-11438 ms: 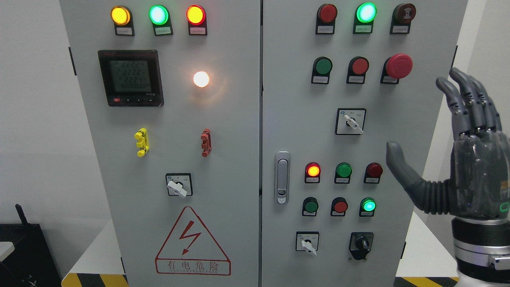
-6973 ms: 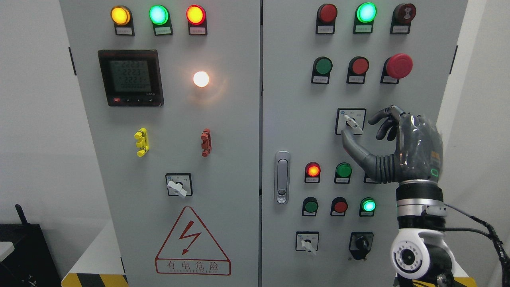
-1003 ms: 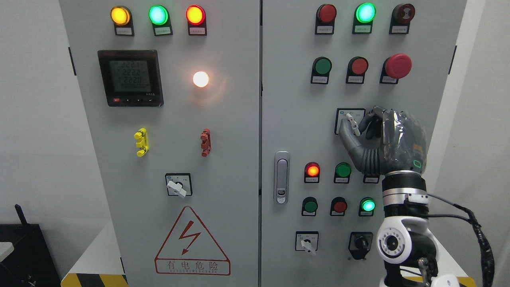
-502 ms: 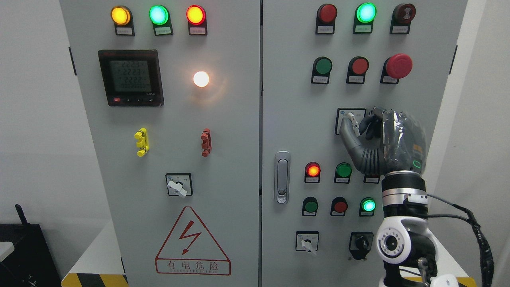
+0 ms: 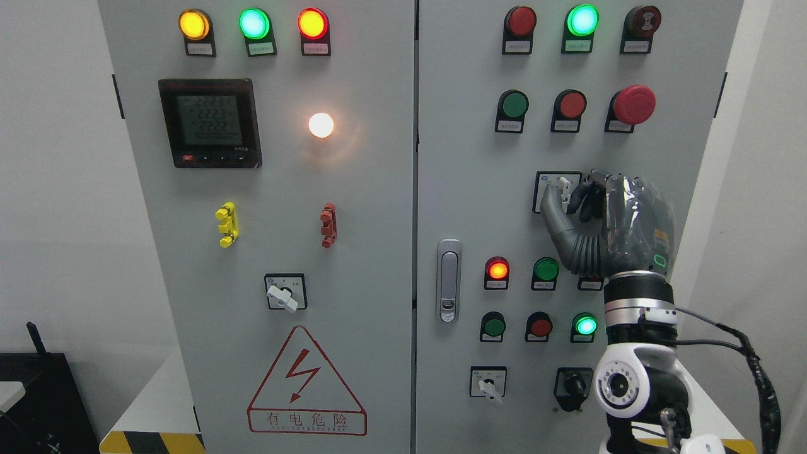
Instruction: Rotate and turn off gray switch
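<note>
The gray rotary switch (image 5: 564, 187) sits in a black-framed square plate on the cabinet's right door (image 5: 460, 157), at mid height. Its white lever now stands close to upright. My right hand (image 5: 567, 200) rises from the lower right and pinches the lever between thumb and curled fingers, covering the lower half of the switch plate. The left arm does not show in the head view.
Around the switch are a red mushroom button (image 5: 633, 104), red and green push buttons and lit lamps (image 5: 582, 19). Two more white-lever switches (image 5: 285, 294) (image 5: 488, 383), a black selector (image 5: 572, 384), a door latch (image 5: 448, 280) and a meter (image 5: 209, 122) are on the panel.
The right hand came in from the right, closed on the switch lever and turned it from a tilted down-right position toward upright. The view shifted slightly.
</note>
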You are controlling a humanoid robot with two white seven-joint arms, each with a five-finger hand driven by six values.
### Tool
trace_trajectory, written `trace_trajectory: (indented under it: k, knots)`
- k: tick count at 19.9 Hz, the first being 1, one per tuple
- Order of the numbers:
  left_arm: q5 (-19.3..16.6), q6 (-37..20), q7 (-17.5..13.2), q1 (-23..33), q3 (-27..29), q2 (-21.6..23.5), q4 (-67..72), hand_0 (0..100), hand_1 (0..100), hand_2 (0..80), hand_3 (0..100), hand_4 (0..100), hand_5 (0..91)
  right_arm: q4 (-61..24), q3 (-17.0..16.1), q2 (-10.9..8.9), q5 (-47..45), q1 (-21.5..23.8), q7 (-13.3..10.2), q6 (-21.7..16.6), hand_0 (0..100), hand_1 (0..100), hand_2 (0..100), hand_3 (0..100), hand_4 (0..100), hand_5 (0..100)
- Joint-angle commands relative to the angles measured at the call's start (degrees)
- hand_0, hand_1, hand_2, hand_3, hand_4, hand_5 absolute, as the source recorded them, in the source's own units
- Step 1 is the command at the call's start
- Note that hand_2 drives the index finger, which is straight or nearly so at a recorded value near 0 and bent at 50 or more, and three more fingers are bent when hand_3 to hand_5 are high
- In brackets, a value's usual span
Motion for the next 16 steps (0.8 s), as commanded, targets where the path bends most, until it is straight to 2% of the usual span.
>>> trace_trajectory:
  k: [1, 16]
  knots:
    - [0.0, 0.04, 0.08, 0.0, -0.09, 0.0, 0.79, 12, 39, 0.0, 0, 0, 0.0, -0.14, -0.98, 0.01, -0.03, 0.09, -0.05, -0.07, 56, 36, 72, 89, 87, 100]
    - [0.0, 0.04, 0.0, 0.0, -0.09, 0.0, 0.79, 12, 39, 0.0, 0, 0, 0.0, -1.54, -1.33, -0.51, -0.12, 0.18, -0.14, -0.51, 50, 38, 72, 89, 87, 100]
